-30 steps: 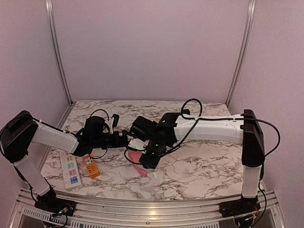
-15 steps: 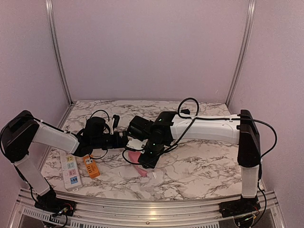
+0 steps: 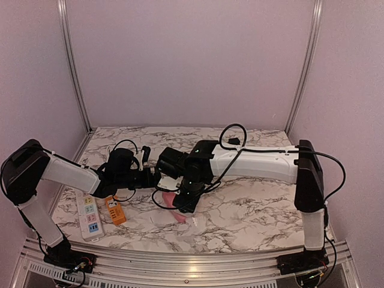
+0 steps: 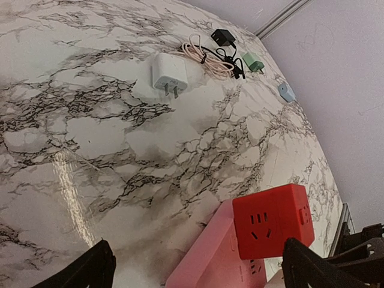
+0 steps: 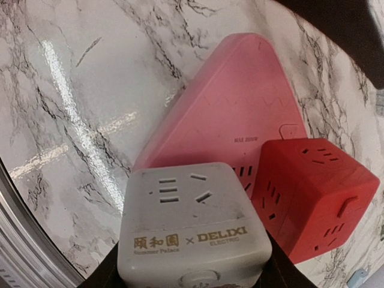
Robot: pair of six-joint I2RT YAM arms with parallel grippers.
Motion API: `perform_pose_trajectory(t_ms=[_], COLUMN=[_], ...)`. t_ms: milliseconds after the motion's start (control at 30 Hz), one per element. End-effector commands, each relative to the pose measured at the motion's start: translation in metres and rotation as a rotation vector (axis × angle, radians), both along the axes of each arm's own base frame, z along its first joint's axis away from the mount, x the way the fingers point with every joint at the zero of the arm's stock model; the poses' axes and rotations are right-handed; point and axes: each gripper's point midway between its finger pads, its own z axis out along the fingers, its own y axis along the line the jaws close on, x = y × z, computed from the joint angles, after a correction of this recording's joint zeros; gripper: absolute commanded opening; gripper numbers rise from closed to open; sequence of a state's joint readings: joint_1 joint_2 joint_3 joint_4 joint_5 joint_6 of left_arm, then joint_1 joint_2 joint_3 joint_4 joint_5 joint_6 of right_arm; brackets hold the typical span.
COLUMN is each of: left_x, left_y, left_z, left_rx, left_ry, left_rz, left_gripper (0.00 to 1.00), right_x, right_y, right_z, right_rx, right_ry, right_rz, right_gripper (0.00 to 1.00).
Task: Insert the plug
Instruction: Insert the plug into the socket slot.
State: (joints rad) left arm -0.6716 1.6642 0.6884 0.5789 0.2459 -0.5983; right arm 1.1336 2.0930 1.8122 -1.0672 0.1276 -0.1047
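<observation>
Progress: grey adapter (image 5: 195,225) clamped in my right gripper (image 5: 193,270), above pink strip (image 5: 228,102) beside red cube (image 5: 312,198), not yet inserted; my left gripper (image 4: 198,270) gapes wide, empty.

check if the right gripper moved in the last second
Yes. Seen from above, the right gripper, holding the white socket cube, has shifted left toward the orange adapter, which stayed put.
</observation>
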Motion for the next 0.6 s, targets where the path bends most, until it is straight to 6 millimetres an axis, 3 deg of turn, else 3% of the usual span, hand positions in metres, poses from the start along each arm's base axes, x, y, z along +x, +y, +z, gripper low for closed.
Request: perform_pose_trajectory(t_ms=[0, 167, 567], left_x=[-0.001, 0.000, 0.002], left_y=[-0.008, -0.009, -0.009], left_z=[0.006, 0.007, 0.011], left_rx=[-0.019, -0.023, -0.025], left_ry=[-0.012, -0.013, -0.026], left_rz=[-0.022, -0.021, -0.014], left_gripper=[0.99, 0.99, 0.99], right_x=[0.005, 0.009, -0.002], right_y=[-0.011, -0.012, -0.015], right_z=[-0.044, -0.046, -0.050], right_rx=[-0.130, -0.157, -0.180], right_ry=[-0.003, -0.027, -0.069], right_rz=[0.011, -0.006, -0.011], right_gripper=[0.25, 0.25, 0.24])
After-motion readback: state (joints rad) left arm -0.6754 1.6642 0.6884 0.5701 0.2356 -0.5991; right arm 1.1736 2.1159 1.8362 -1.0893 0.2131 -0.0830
